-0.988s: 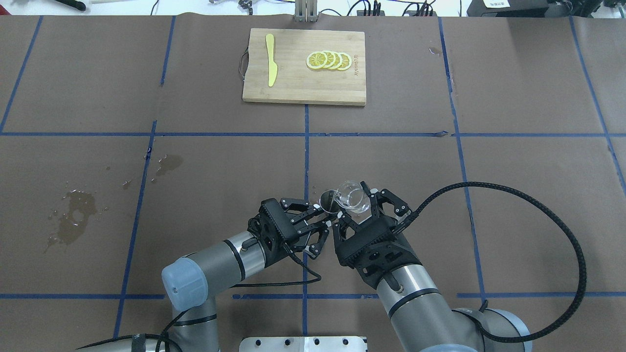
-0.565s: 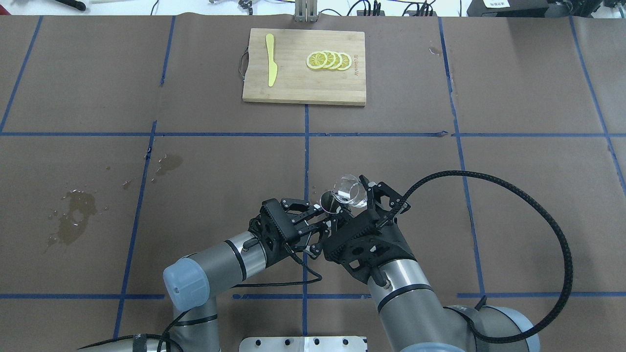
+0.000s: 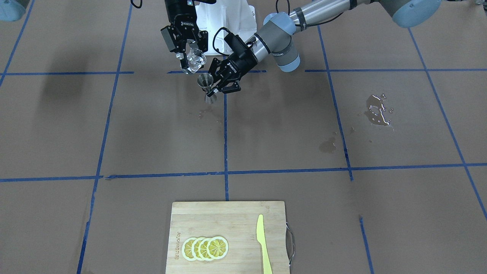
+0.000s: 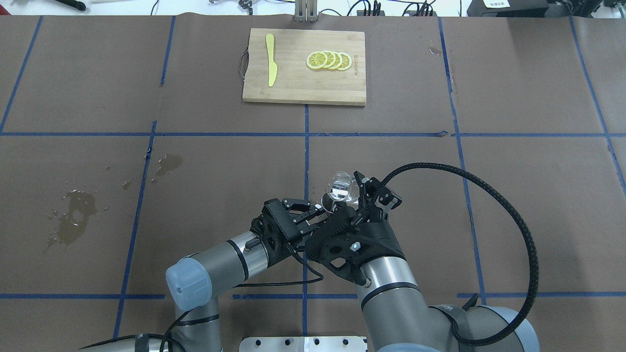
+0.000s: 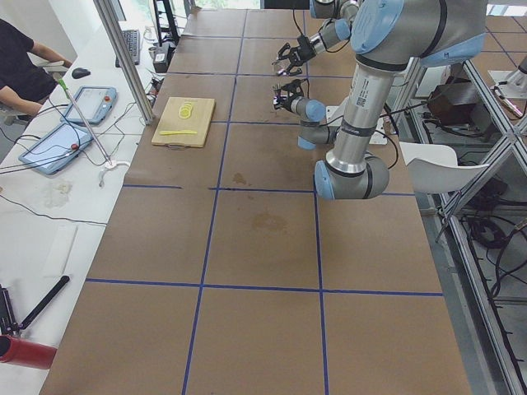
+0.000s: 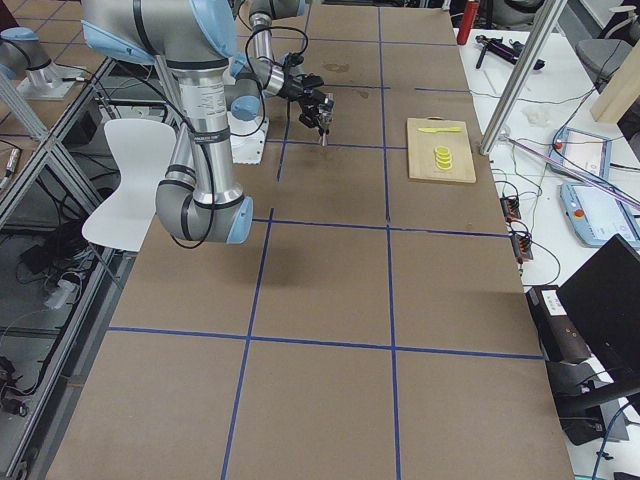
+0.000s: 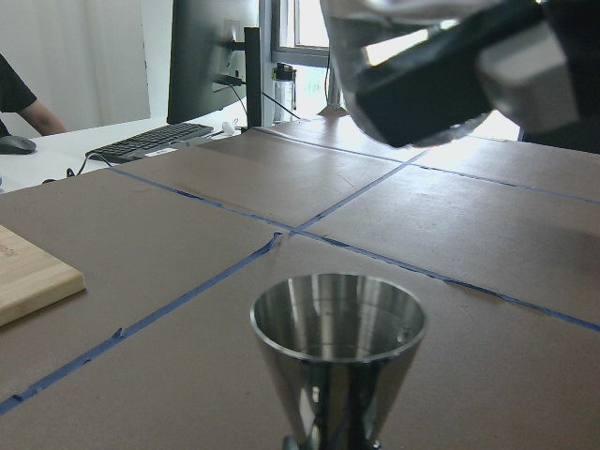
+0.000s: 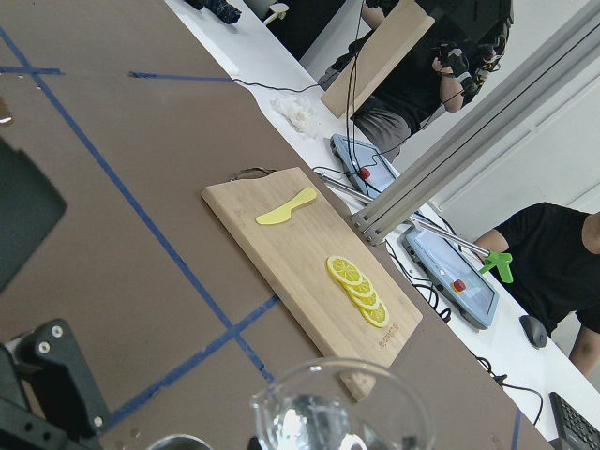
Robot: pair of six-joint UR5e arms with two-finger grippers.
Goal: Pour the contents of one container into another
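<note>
My right gripper (image 4: 353, 194) is shut on the clear glass beaker (image 4: 341, 188), which it holds tilted steeply on its side with its mouth toward the steel jigger (image 4: 326, 199). In the front view the beaker (image 3: 194, 61) hangs just above and beside the jigger's (image 3: 206, 85) open top cone. My left gripper (image 3: 217, 85) is shut on the jigger at its narrow waist and keeps it upright above the table. The left wrist view shows the jigger's (image 7: 337, 347) rim close up, under the right gripper's blurred underside. The beaker's rim (image 8: 328, 412) fills the bottom of the right wrist view.
A wooden cutting board (image 4: 303, 83) lies at the far middle of the table, carrying lemon slices (image 4: 328, 60) and a yellow knife (image 4: 270, 58). Wet stains (image 4: 73, 215) mark the brown cover on my left. People sit at a side desk (image 5: 49, 164) beyond the table.
My right wrist has rolled and risen slightly, tipping the beaker further over the jigger. The right arm's cable loop has swung upward. The left gripper and jigger have stayed in place.
</note>
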